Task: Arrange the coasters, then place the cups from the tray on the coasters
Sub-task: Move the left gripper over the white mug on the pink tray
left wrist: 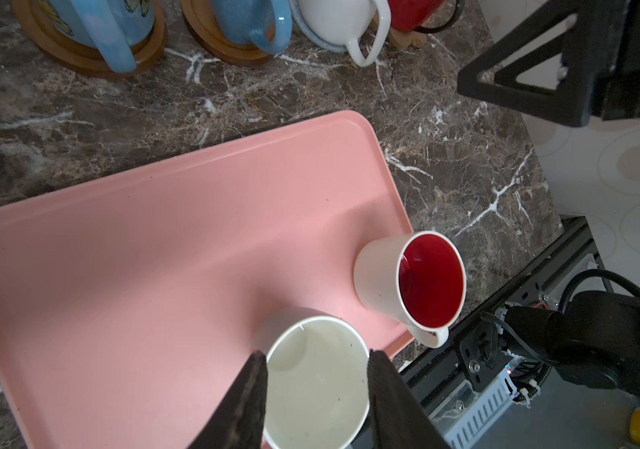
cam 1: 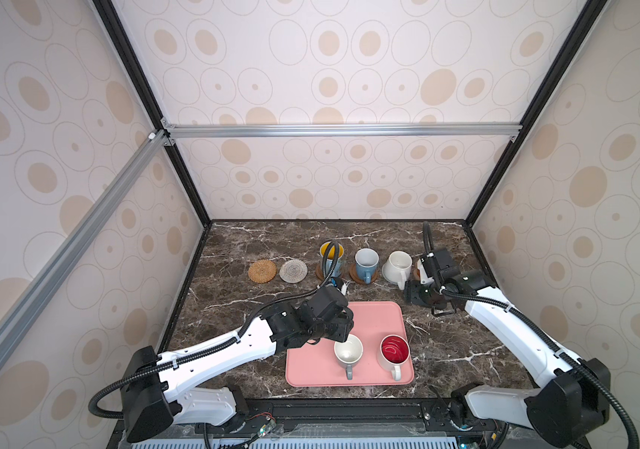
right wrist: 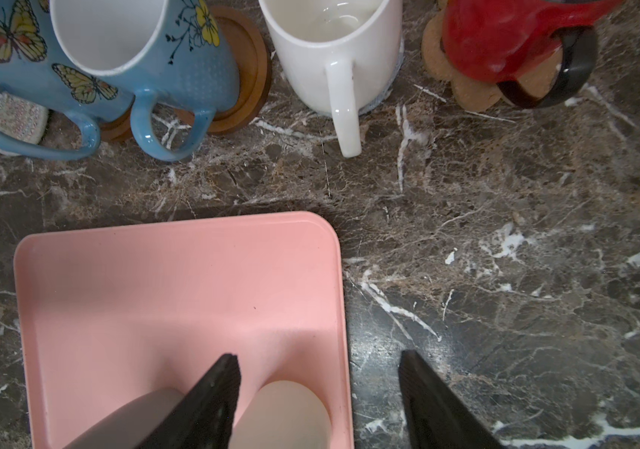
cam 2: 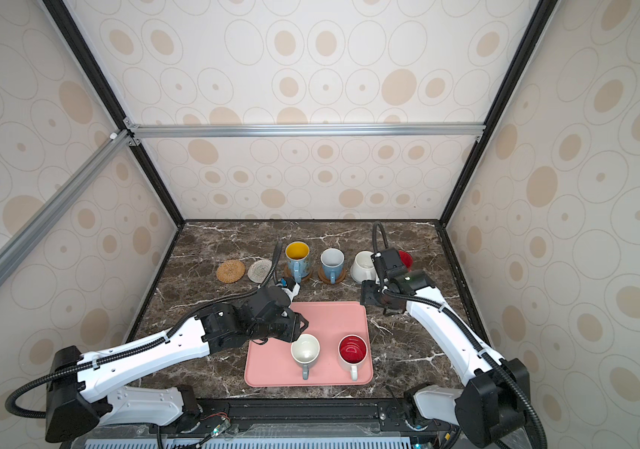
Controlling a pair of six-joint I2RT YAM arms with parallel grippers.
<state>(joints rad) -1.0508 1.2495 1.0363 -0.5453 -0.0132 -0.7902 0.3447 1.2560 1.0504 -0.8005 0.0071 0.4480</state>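
Observation:
On the pink tray (cam 1: 380, 318) stand a grey cup with a white inside (cam 1: 348, 348) and a white cup with a red inside (cam 1: 395, 350). My left gripper (left wrist: 316, 353) hovers open just over the grey cup's rim and holds nothing. My right gripper (right wrist: 318, 388) is open and empty over the tray's far right corner. In the back row, the tan rattan coaster (cam 1: 262, 270) and the cream coaster (cam 1: 293, 270) lie bare. The patterned blue cup (cam 1: 332, 252), light blue cup (cam 1: 366, 262), white cup (cam 1: 397, 266) and red cup (cam 2: 405, 259) stand on coasters.
The right wrist hides most of the red cup and its paw-shaped coaster (right wrist: 470, 93) in both top views. Patterned walls and black frame posts close in the dark marble table (cam 1: 233, 311) on three sides.

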